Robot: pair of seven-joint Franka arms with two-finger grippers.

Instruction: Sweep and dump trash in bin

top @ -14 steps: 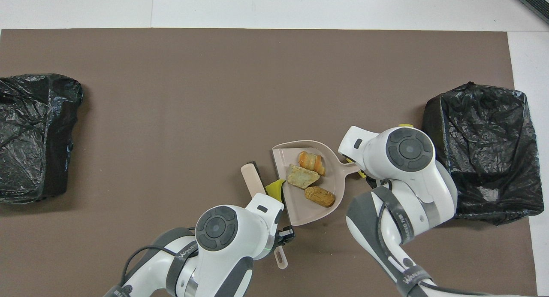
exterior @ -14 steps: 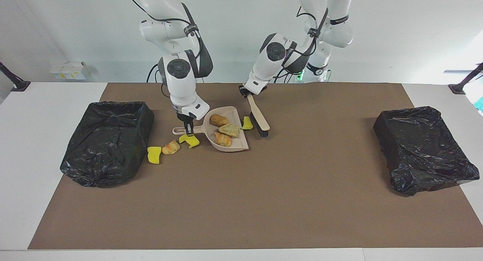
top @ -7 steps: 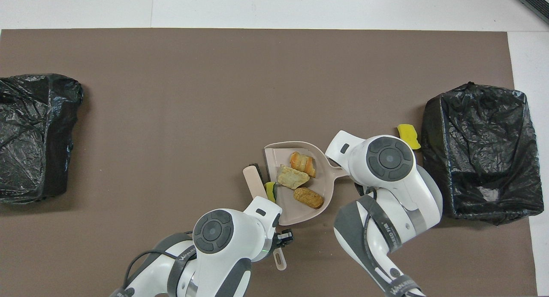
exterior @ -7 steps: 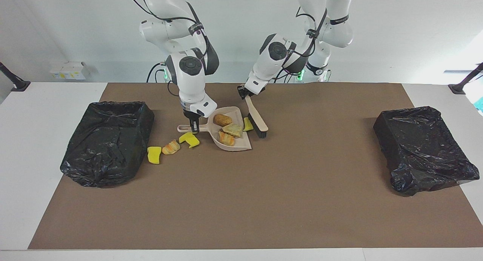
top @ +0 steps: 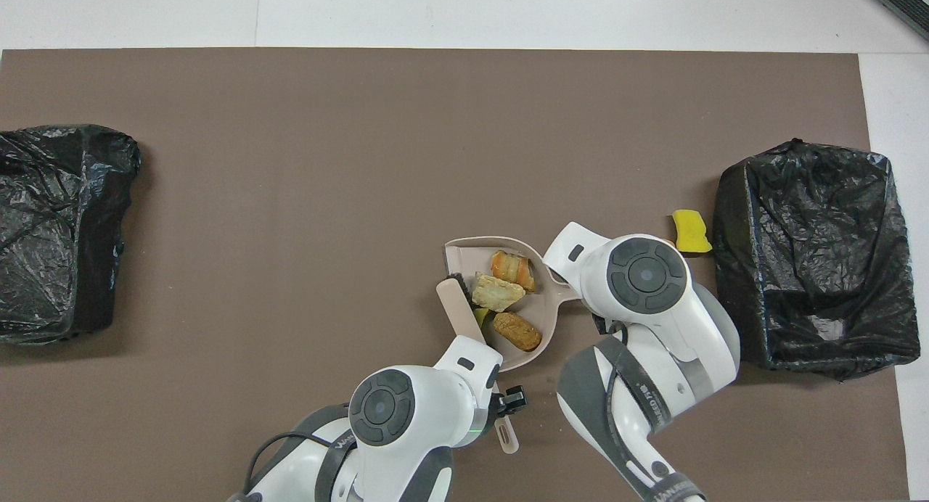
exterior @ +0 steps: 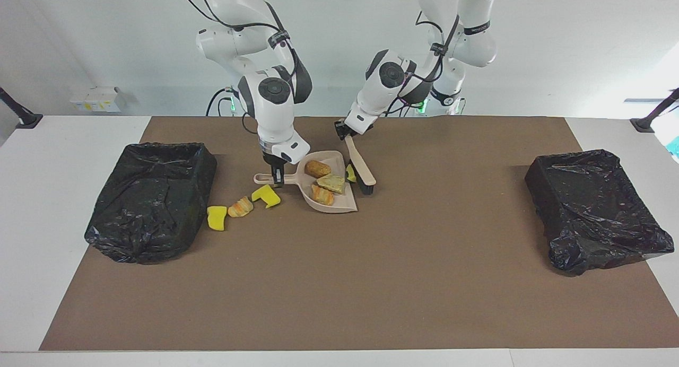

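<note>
We held the dustpan [exterior: 328,189] handle in the right gripper [exterior: 276,179]; left gripper [exterior: 344,133] gripped the brush [exterior: 361,168], sweeping a yellow chunk [exterior: 350,173] in. Next: three pieces [exterior: 241,206] beside the dustpan's handle.

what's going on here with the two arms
The right gripper is shut on the dustpan handle; the left gripper is shut on the brush, pushing a yellow piece into the pan beside three bread-like lumps. Three more pieces lie on the mat near the black bin.
</note>
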